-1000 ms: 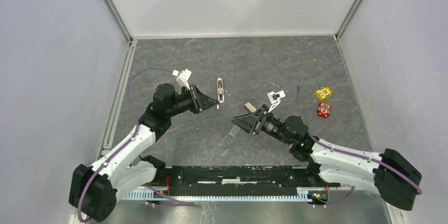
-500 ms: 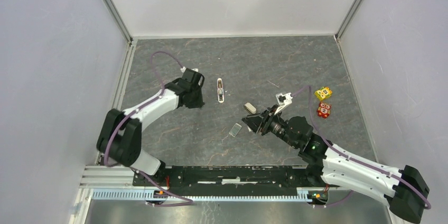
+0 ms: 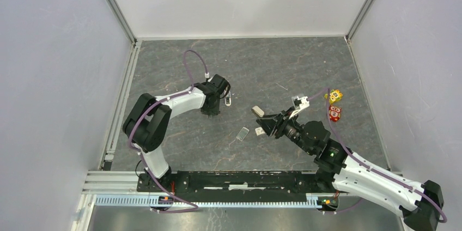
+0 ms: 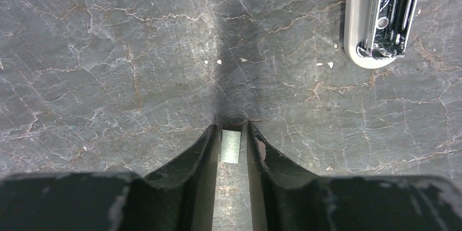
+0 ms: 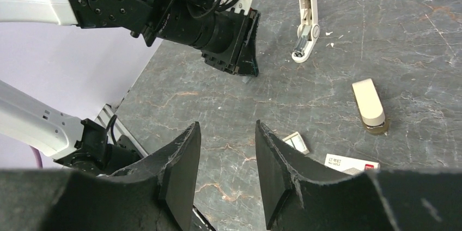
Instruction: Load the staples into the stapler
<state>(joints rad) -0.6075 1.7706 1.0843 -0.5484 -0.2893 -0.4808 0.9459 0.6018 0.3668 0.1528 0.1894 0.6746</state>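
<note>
staples (image 4: pixel 230 146) are one tiny silver strip, broad side up, near the whitish stapler (image 4: pixel 381 18) that's lying open, chrome channel showing.

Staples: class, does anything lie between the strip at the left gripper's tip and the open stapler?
Nothing visible does. In the left wrist view, only bare table with a few tiny flecks separates the staple strip from the open stapler.

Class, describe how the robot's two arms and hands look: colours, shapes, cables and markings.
The left arm and right arm have white tubular links joined by chunky black joints; a purple cable runs along each. The left hand and right hand each have two matte black, wedge-shaped fingers with scuffed, pale-chipped edges. A small green light glows on the right arm.
</note>
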